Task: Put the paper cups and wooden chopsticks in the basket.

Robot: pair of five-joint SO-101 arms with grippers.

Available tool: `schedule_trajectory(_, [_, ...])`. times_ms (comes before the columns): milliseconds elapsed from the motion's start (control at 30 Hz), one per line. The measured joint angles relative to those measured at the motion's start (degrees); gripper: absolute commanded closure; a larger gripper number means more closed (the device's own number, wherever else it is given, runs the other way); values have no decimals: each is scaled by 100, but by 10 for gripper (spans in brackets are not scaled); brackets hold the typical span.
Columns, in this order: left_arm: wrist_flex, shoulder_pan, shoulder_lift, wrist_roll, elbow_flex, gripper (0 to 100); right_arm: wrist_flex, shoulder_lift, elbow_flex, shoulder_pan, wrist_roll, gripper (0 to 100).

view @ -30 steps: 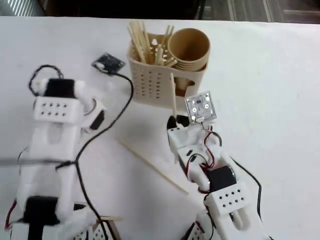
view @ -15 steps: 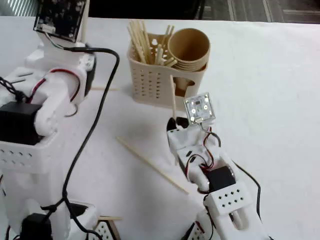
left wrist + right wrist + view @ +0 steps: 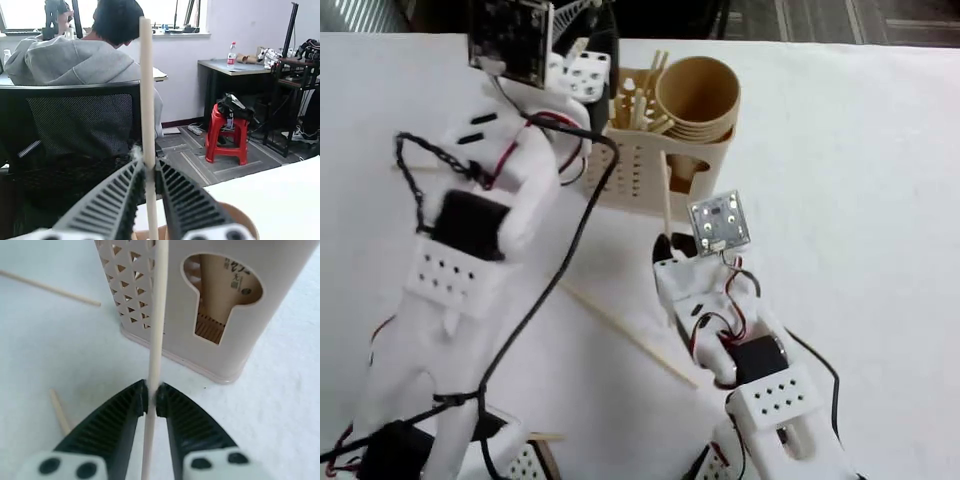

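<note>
Now the left gripper (image 3: 148, 172), clamped on an upright chopstick (image 3: 145, 75), hangs above the basket (image 3: 640, 185); the right gripper (image 3: 151, 396) pinches a second chopstick (image 3: 159, 315) just nearer.

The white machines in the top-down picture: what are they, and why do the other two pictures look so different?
They are two small robot arms, a left arm and a right arm, at a white table. Each ends in a two-fingered gripper. The high view comes from a fixed camera looking down. The other two views come from cameras on the arms' wrists, so each looks out along its own gripper.

A beige basket on the table holds stacked paper cups and chopsticks. A loose chopstick lies in front of it. The left gripper, raised high at the basket, pinches a chopstick upright. The right gripper, low beside the basket, pinches a second chopstick.
</note>
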Motion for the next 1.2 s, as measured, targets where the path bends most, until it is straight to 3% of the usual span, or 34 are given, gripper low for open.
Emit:
schedule_trajectory(167, [-897,-18,0,0,835,970,0,0,0,0,0,981])
schedule_trajectory(333, [-835,-9,0,0,1029,825,0,0,0,0,0,981])
schedule_trajectory(567, [774,-88,0,-70,334,830,0,0,0,0,0,981])
schedule_trajectory(867, [2980,-1073,0,-352,-967,980,0,0,0,0,0,981])
schedule_trajectory(1000, [3895,-1011,-492,-1090,-1081,977,0,0,0,0,0,981])
schedule_trajectory(1200, [4738,-985,-1653,-1310,-985,977,0,0,0,0,0,981])
